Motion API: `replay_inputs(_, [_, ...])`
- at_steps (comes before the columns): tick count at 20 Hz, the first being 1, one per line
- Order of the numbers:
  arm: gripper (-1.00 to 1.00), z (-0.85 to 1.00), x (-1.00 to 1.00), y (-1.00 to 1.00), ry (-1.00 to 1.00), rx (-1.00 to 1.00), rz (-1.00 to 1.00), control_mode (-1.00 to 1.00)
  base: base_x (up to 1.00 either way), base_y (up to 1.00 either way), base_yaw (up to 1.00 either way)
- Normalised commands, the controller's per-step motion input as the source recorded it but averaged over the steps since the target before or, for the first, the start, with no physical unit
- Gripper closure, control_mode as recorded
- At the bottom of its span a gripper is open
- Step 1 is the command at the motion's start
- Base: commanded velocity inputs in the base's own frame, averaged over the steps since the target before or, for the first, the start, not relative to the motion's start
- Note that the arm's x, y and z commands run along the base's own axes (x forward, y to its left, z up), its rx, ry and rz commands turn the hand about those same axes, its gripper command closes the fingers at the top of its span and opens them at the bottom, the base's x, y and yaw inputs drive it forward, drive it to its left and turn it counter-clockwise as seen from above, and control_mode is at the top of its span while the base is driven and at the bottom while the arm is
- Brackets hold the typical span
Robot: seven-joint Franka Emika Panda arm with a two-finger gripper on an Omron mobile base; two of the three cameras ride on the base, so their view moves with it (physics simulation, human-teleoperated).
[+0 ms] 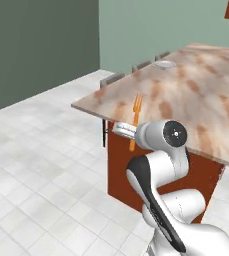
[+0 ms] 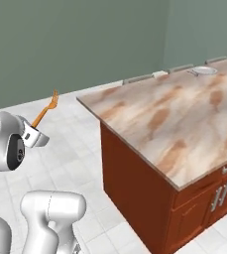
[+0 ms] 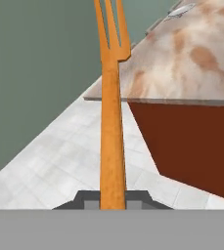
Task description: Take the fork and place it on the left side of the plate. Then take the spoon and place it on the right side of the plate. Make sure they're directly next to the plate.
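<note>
The tool (image 3: 112, 202) is pinching the orange fork (image 3: 111, 122) by the end of its handle. The fork sticks straight out from the tool with its tines pointing away. It is up in the air, off the near corner of the tabletop (image 2: 184, 119). The plate (image 2: 204, 70) sits far away, near the far edge of the tabletop.

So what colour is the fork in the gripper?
Plain orange all over, fork; clearest in the hand view, clamped in the gripper.
</note>
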Motion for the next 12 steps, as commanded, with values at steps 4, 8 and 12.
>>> replay_inputs(4, [1.0,0.0,0.0,0.0,0.0,0.0,0.0,1.0,0.85,1.0,-0.26])
replay_inputs(8, [1.0,0.0,0.0,0.0,0.0,0.0,0.0,1.0,0.79,1.0,-0.26])
replay_inputs(12, [1.0,0.0,0.0,0.0,0.0,0.0,0.0,1.0,0.76,1.0,-0.26])
